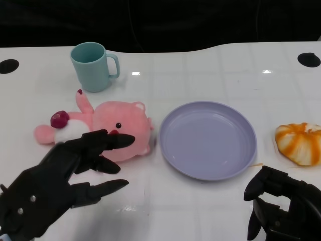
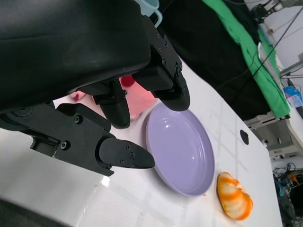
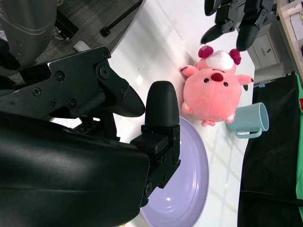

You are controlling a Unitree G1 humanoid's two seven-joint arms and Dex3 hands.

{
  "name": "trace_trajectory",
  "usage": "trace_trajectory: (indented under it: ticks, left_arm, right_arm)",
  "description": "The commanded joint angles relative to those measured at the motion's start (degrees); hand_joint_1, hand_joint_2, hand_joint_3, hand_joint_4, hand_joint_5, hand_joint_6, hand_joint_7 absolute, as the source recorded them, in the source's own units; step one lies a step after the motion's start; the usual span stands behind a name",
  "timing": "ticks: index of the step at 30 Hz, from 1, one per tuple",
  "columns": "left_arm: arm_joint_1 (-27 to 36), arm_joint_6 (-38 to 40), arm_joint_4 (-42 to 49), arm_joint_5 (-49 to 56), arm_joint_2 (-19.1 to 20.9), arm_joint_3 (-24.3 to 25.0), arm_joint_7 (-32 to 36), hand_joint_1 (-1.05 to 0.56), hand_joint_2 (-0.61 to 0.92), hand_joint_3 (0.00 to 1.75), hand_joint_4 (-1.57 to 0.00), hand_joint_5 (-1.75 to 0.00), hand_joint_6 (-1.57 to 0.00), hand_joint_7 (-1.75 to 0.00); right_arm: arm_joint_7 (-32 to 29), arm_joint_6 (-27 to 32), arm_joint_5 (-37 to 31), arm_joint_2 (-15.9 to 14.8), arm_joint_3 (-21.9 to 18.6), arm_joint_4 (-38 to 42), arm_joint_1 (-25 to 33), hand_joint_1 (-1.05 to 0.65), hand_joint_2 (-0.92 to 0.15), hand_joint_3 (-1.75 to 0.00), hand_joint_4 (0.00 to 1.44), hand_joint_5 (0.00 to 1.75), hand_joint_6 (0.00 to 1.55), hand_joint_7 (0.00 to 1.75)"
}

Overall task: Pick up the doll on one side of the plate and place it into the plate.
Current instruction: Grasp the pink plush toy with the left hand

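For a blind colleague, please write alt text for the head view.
A black left robot hand, fingers spread, hovers near a pink plush doll lying left of an empty purple plate. Behind stands a teal mug; an orange-white toy lies right.

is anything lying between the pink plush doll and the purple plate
No. In the head view, only bare white table separates the pink plush doll from the round purple plate.

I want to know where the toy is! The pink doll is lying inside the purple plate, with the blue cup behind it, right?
Not quite. The pink doll lies on the table beside the purple plate, not inside it; the head view shows this. The blue cup does stand behind it.
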Motion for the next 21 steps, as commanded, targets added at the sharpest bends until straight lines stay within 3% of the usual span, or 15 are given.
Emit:
trace_trajectory:
  ticks: [1,9,14,21]
  left_arm:
    - [-2.1,-1.0,-0.8,3.7,3.3,0.3,0.0,-0.38,0.92,0.09,-0.33,-0.84,-0.48,-0.14]
    - [-6.4,-1.0,-0.2,14.7,8.3,-1.5,0.4,-0.47,0.92,0.05,-0.25,-0.77,-0.42,-0.07]
    - [-8.9,-2.6,1.8,22.6,10.4,-3.4,1.2,-0.51,0.92,0.03,-0.23,-0.54,-0.42,-0.02]
    - [-13.0,-2.9,5.8,33.1,11.4,-5.8,2.9,-0.52,0.9,0.0,-0.23,-0.37,-0.38,0.0]
  right_arm:
    - [-0.2,-0.1,-0.5,-0.6,-0.3,-0.4,0.1,-0.12,-0.77,-1.08,0.61,1.75,0.41,1.7]
    - [-0.3,0.1,-0.5,-0.7,-0.3,-0.3,0.2,-0.11,-0.77,-1.09,0.61,1.75,0.42,1.69]
    - [-0.3,-0.3,-0.8,-0.7,-0.2,-0.4,0.4,-0.11,-0.77,-1.08,0.62,1.75,0.42,1.69]
    - [0.0,-0.8,-1.5,-0.5,-0.1,-0.2,0.5,-0.11,-0.78,-1.07,0.6,1.75,0.41,1.69]
